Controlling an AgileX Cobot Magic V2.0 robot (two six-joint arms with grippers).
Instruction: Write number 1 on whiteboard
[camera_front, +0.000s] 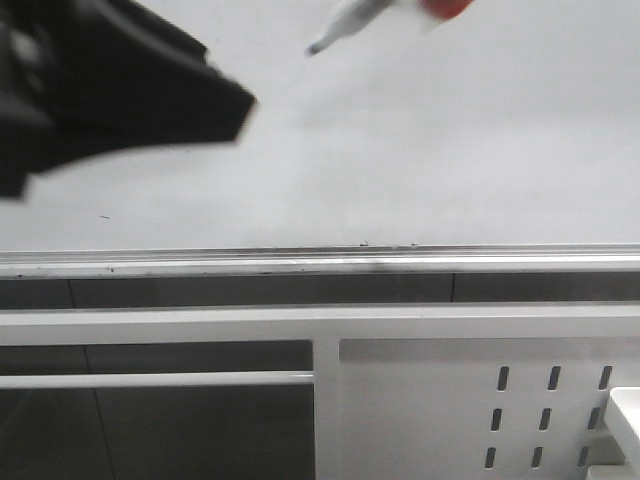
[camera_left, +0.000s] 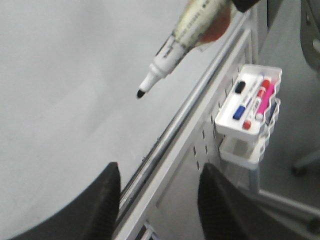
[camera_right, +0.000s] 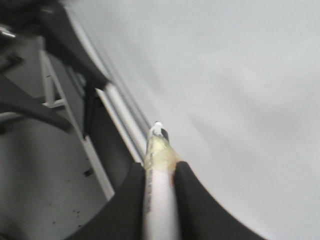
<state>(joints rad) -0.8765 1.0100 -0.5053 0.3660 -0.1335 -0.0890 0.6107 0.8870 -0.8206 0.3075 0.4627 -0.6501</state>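
The right tool (camera_right: 159, 182) clamps a marker (camera_left: 172, 52), tip near the blank whiteboard (camera_front: 420, 150) (no stroke visible). The left tool (camera_left: 157, 200) hangs with fingers apart above the ledge (camera_front: 320, 262).

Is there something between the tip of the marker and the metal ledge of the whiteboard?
No. In the front view only bare whiteboard lies between the marker tip and the ledge.

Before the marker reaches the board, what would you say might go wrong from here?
1. The marker is tilted with its tip off the bare whiteboard; a slanted approach could skid or leave a crooked stroke.
2. The right end effector pinches the barrel between two fingers only, so contact pressure might twist it.
3. The left end effector hangs open by the ledge and could crowd the stroke.
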